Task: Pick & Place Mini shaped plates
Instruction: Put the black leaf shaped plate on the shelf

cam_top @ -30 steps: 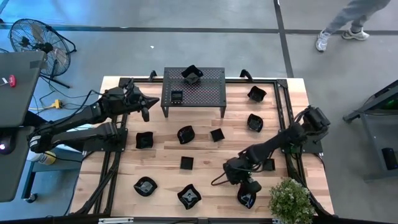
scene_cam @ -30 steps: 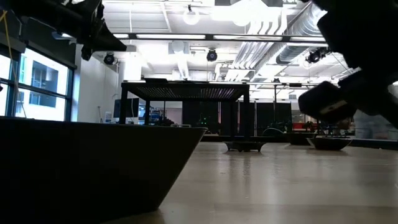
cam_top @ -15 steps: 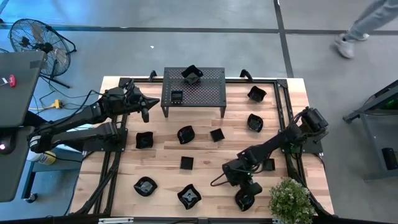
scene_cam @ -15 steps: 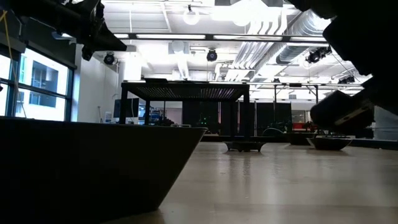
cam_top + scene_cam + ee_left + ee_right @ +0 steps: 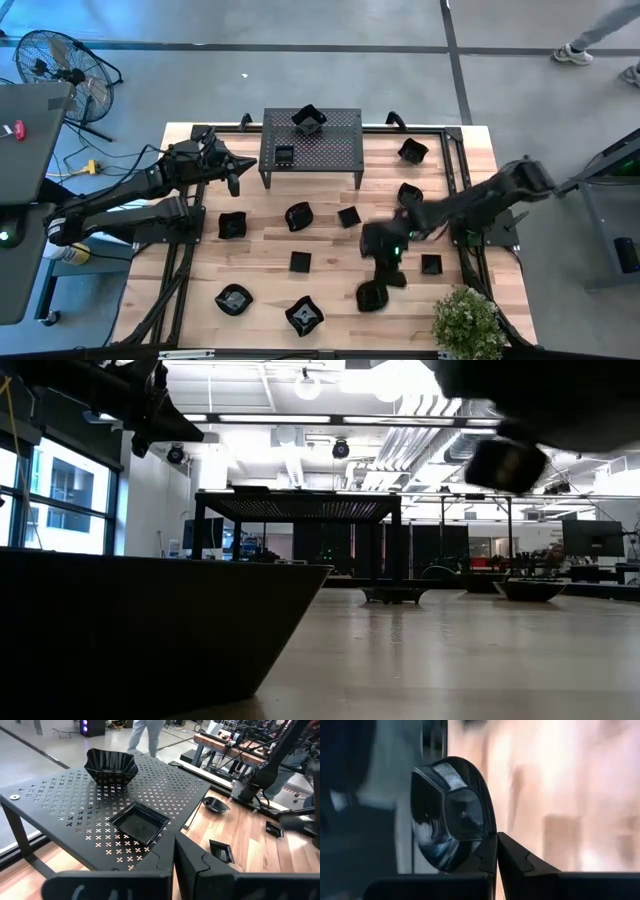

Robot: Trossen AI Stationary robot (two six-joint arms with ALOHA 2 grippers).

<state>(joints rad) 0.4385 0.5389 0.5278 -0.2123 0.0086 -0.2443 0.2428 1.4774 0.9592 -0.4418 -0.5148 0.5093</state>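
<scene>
Right end effector [image 5: 377, 285], lower centre-right of the high view, grips a mini shaped plate [image 5: 451, 820] by its rim (rounded, glossy black) above the tabletop [image 5: 330, 250]. Left end effector [image 5: 232, 175] waits at the upper left beside the rack [image 5: 310, 145], fingers closed on nothing; 2 plates sit on the rack, others scattered below.

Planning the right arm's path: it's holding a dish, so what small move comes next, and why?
Probably carry on toward the rack: the right gripper is shut on a rounded plate, lifted above the table, and two plates already sit on the rack.
</scene>
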